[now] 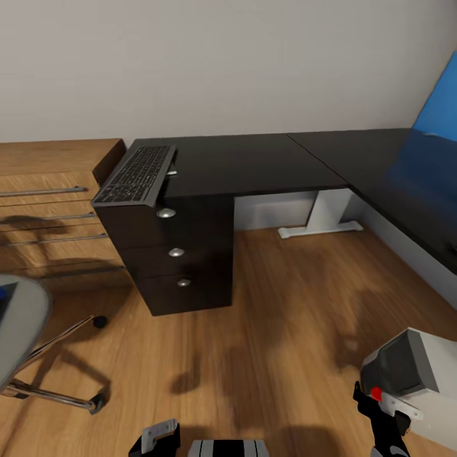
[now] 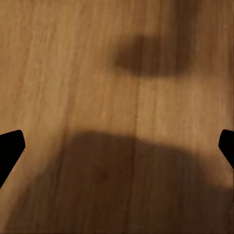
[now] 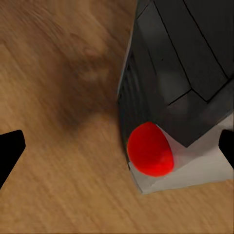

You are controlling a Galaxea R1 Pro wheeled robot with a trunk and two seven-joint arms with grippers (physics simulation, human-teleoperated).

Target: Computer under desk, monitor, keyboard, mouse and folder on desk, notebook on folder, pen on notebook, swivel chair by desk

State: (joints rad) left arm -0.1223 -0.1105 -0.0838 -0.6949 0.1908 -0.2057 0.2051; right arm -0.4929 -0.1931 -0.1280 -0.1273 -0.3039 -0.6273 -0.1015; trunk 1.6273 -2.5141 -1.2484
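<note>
The L-shaped black-topped bench (image 1: 254,162) stood against the far wall, its right wing running toward the near right beneath the blue back panel (image 1: 439,108). The keyboard (image 1: 136,174) lay tilted at the bench's left end, overhanging the edge above the dark drawers (image 1: 181,254) with round silver knobs. To the left stood a light wood cabinet (image 1: 54,190) with long bar handles. At the near left, the swivel chair (image 1: 25,317) showed its grey seat edge and silver wheeled base, with a sliver of the blue folder (image 1: 5,295) on the seat. On the wood floor (image 1: 273,317) at the near right sat the computer (image 1: 412,374), a grey-white box with a red dot. The right hand (image 1: 381,412) hovered just beside it, fingers spread wide around that red dot. The left hand (image 2: 117,146) hung open over bare floor.
</note>
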